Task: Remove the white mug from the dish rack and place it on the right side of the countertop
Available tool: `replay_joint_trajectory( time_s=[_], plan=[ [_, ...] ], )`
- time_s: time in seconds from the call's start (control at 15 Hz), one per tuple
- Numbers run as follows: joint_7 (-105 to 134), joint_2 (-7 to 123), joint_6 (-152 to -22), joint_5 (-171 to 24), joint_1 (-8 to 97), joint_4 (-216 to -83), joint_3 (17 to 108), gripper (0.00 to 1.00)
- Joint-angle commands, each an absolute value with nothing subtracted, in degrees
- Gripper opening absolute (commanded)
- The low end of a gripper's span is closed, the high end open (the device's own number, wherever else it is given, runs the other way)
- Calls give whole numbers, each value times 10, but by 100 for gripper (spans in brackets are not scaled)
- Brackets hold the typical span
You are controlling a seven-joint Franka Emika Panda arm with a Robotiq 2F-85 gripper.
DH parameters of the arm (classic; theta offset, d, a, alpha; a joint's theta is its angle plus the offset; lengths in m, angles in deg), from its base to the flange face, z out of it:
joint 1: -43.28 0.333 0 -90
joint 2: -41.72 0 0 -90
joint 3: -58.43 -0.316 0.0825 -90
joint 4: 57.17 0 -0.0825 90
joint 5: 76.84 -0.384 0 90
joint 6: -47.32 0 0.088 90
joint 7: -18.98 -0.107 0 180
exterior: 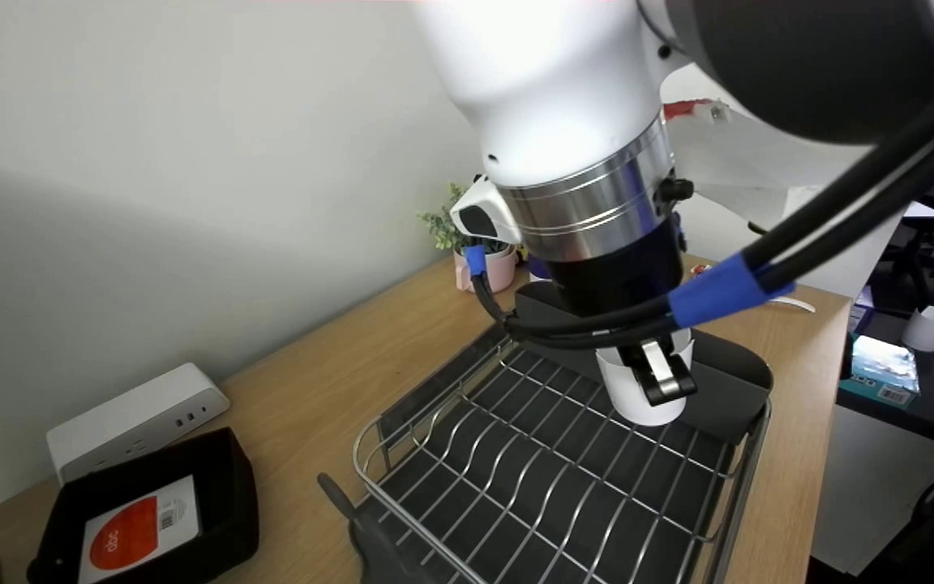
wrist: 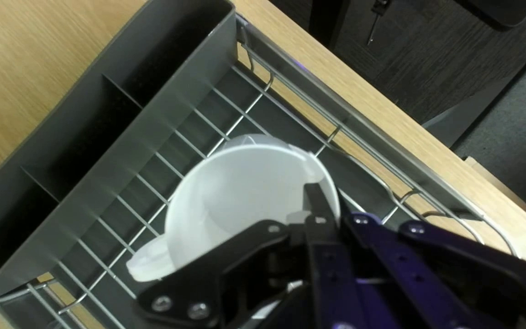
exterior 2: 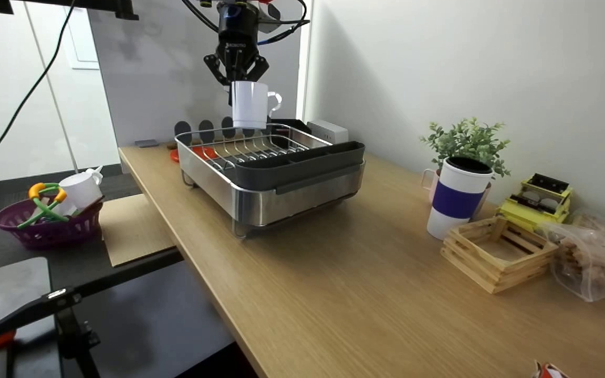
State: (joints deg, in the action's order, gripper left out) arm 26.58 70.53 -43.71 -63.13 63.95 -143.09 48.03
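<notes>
The white mug (exterior: 623, 393) hangs upright in my gripper (exterior: 663, 375) above the dish rack (exterior: 507, 454). In an exterior view the mug (exterior 2: 247, 107) shows its handle toward the wall, and its base is above the rack (exterior 2: 260, 207). My gripper (exterior 2: 235, 86) is at its rim there. In the wrist view the gripper (wrist: 329, 196) is shut on the mug's wall, one finger inside the mug (wrist: 244, 187) and one outside. The rack's rim (wrist: 363, 125) runs beside it. The wood-grain countertop (exterior 2: 334, 294) extends in front of the rack.
A dark grey utensil holder (exterior 2: 302, 163) lines one end of the rack. A blue-banded travel cup (exterior 2: 455, 199), a plant (exterior 2: 465, 139), a wooden crate (exterior 2: 497, 257) and a plastic bag (exterior 2: 594, 257) stand along the wall. A black tray (exterior: 228, 503) sits by a white power box (exterior: 139, 418).
</notes>
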Motion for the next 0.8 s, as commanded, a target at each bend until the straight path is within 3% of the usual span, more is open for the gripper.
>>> replay_joint_trajectory(
  time_s=[0.0,0.73],
  plan=[
    [264,707,-434,-628,635,-1428,474,1],
    [264,709,-434,-628,635,-1428,474,2]
  ],
)
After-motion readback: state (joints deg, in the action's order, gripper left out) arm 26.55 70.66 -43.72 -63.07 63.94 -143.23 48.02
